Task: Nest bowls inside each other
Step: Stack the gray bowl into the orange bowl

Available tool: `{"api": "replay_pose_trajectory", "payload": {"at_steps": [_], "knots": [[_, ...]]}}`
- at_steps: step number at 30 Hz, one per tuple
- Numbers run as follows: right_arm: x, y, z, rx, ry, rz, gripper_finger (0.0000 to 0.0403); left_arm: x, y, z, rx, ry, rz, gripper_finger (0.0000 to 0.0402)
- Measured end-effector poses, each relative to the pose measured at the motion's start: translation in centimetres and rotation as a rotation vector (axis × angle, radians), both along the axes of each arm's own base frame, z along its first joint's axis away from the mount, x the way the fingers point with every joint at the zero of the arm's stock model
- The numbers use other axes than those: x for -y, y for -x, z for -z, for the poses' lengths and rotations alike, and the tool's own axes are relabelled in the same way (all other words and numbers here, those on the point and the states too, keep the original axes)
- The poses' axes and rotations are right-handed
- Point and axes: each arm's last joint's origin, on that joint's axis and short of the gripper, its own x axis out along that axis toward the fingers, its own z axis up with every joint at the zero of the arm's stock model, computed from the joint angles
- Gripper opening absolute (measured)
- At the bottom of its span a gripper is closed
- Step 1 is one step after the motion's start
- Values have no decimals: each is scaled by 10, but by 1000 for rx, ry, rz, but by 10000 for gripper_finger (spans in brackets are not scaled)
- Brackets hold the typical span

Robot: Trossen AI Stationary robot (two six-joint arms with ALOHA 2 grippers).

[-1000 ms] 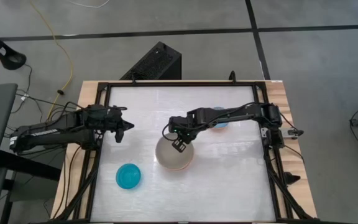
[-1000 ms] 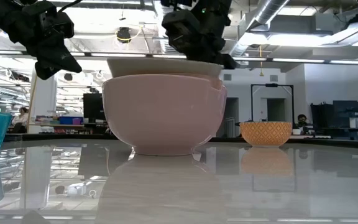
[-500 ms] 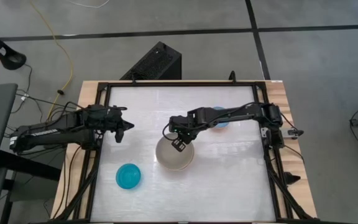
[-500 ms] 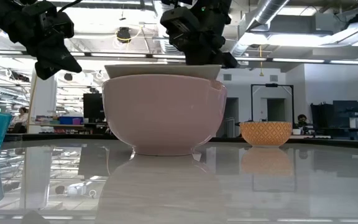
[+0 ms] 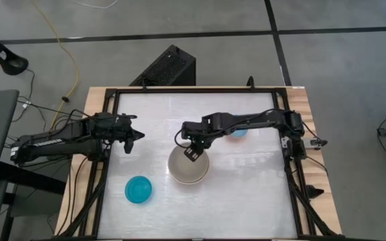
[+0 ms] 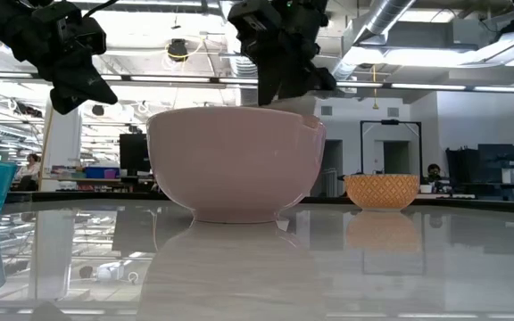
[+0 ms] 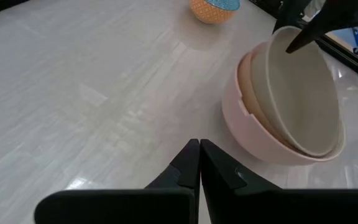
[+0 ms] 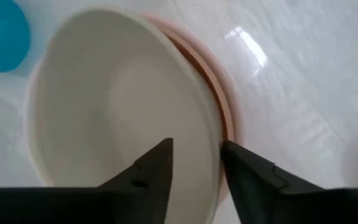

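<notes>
A salmon-pink bowl [image 5: 188, 167] stands on its base at the table's middle. Nested in it are a peach-orange bowl [image 7: 248, 74] and, innermost, a cream-white bowl [image 8: 117, 106]. My right gripper [image 8: 194, 158] hovers open just above the stack's far rim and points steeply down. One finger is over the cream bowl's inside and one over its outside. A teal bowl [image 5: 139, 190] rests at the near left. A light-blue bowl [image 5: 236, 130] with an orange outside sits behind the right arm. My left gripper [image 7: 199, 155] hangs shut at the left, above the table.
The white tabletop [image 5: 246, 201] is framed by a black rail [image 5: 290, 167]. Bare surface lies to the near right and at the far left. A black box [image 5: 166, 67] stands on the floor beyond the far edge.
The cream-white bowl, first held tilted with its rim above the pink bowl, has sunk into the stack and now shows only a little above the pink rim, by the gripper, in the low view. My right gripper has opened, let go of it and risen slightly.
</notes>
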Motion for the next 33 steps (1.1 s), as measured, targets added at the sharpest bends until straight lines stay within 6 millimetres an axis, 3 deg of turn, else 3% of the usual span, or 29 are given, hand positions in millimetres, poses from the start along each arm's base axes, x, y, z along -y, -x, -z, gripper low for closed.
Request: {"api": "replay_pose_trajectory", "payload": {"at_steps": [8, 13, 18, 27, 33], "knots": [[7, 5, -44, 35, -14, 7, 218, 0, 0, 0, 0, 0, -1, 0], [-11, 2, -56, 112, -51, -140, 205, 0, 0, 0, 0, 0, 0, 0], [-19, -4, -36, 131, -118, -263, 155, 0, 0, 0, 0, -2, -4, 0], [12, -5, 10, 87, -209, -246, 25, 0, 0, 0, 1, 7, -9, 0], [32, -4, 15, 101, -202, -218, 26, 0, 0, 0, 4, 20, -16, 0]]}}
